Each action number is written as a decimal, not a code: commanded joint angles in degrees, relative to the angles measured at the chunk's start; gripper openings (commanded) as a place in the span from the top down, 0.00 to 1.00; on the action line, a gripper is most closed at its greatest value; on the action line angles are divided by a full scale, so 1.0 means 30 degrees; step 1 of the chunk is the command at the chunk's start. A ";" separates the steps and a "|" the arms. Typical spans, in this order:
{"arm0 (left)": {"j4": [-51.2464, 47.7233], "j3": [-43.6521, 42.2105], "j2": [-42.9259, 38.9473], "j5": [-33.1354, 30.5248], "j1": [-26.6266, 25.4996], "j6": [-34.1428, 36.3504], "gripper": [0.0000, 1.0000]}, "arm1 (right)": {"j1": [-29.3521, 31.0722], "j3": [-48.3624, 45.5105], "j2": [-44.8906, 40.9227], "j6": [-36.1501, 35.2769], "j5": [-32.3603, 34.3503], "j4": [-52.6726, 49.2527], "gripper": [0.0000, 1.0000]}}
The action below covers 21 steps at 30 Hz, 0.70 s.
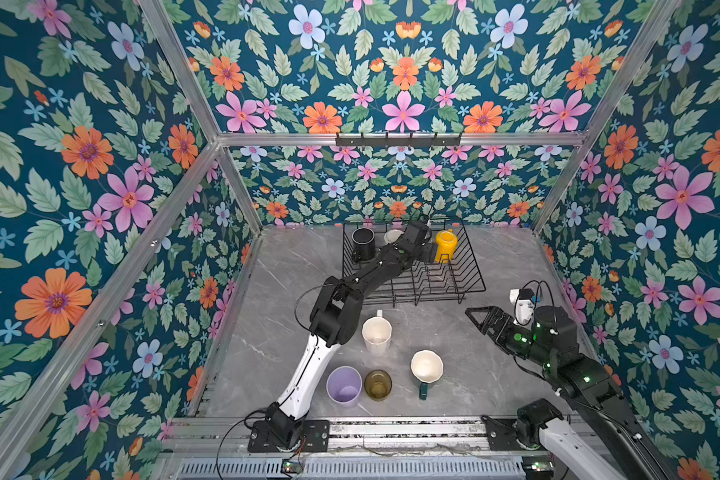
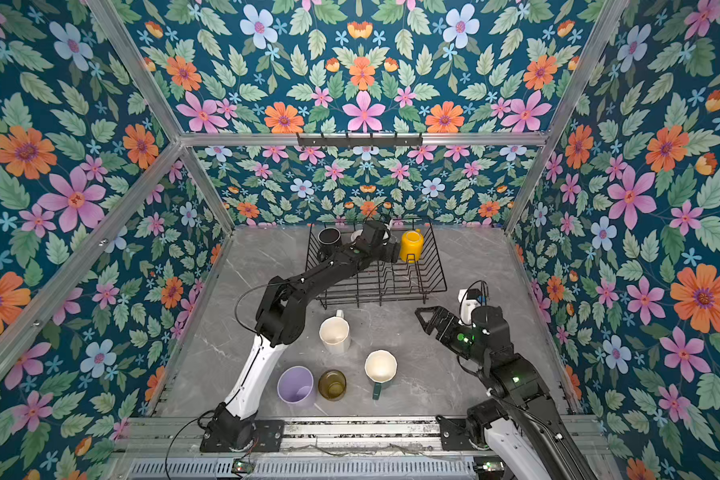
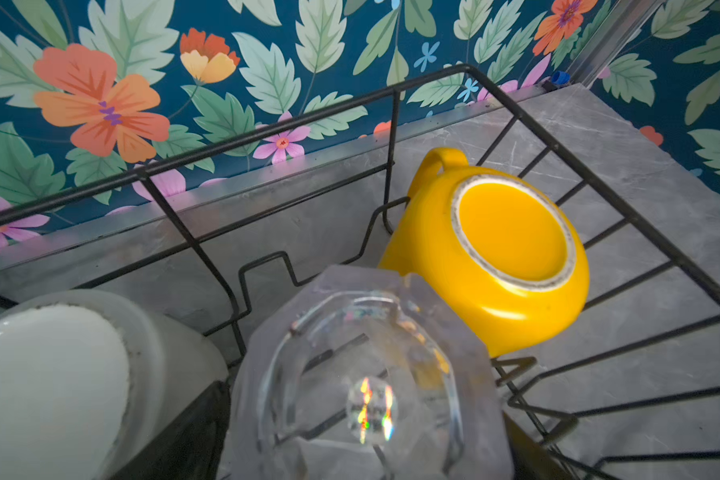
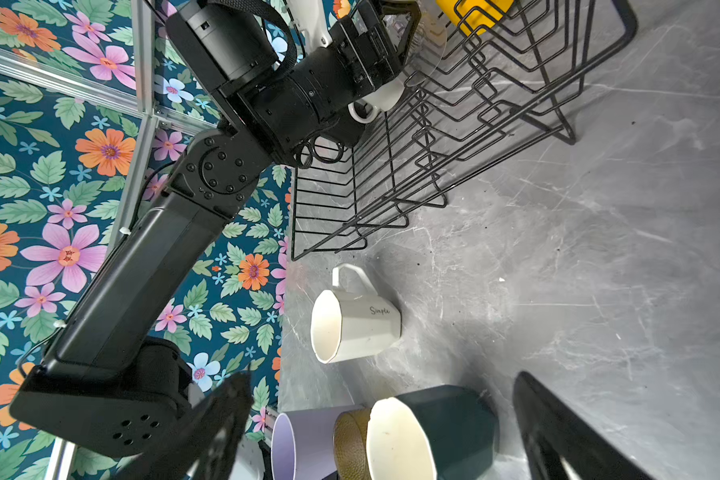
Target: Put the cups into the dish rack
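Observation:
The black wire dish rack [image 1: 474, 270] [image 2: 437, 270] stands at the back. In it are a black mug [image 1: 363, 243], an upturned pale mug [image 3: 51, 374] and an upturned yellow mug [image 1: 445, 243] [image 3: 495, 257]. My left gripper [image 1: 427, 249] [image 3: 368, 449] reaches into the rack, its fingers against both sides of an inverted clear glass [image 3: 362, 374] between those two mugs. On the table stand a tall white mug [image 1: 377, 334] [image 4: 350, 328], a lilac tumbler [image 1: 344, 384], an olive-amber glass [image 1: 378, 384] and a green-outside mug [image 1: 427, 368] [image 4: 445, 424]. My right gripper [image 1: 474, 316] [image 4: 385, 376] hangs open and empty to their right.
Floral walls and aluminium posts [image 1: 233, 183] close in the grey marble table [image 1: 495, 374] on three sides. The left arm's elbow [image 1: 333, 309] hangs just left of the tall white mug. A hook rail [image 1: 398, 139] runs along the back wall.

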 commanded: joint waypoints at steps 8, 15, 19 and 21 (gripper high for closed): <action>0.1528 -0.1123 -0.0895 0.0136 0.0094 -0.0307 0.38 | 0.0038 0.0093 0.0067 -0.0380 0.0222 -0.0032 0.02; 0.1817 -0.1692 -0.1599 0.0485 0.0094 -0.0228 0.48 | 0.0018 0.0093 0.0075 -0.0351 0.0185 -0.0029 0.02; 0.1913 -0.1817 -0.1939 0.0621 0.0094 -0.0146 0.52 | 0.0033 0.0093 0.0083 -0.0293 0.0170 0.0000 0.02; 0.1886 -0.1793 -0.2070 0.0679 0.0094 -0.0059 0.52 | 0.0035 0.0093 0.0031 -0.0278 0.0178 0.0000 0.02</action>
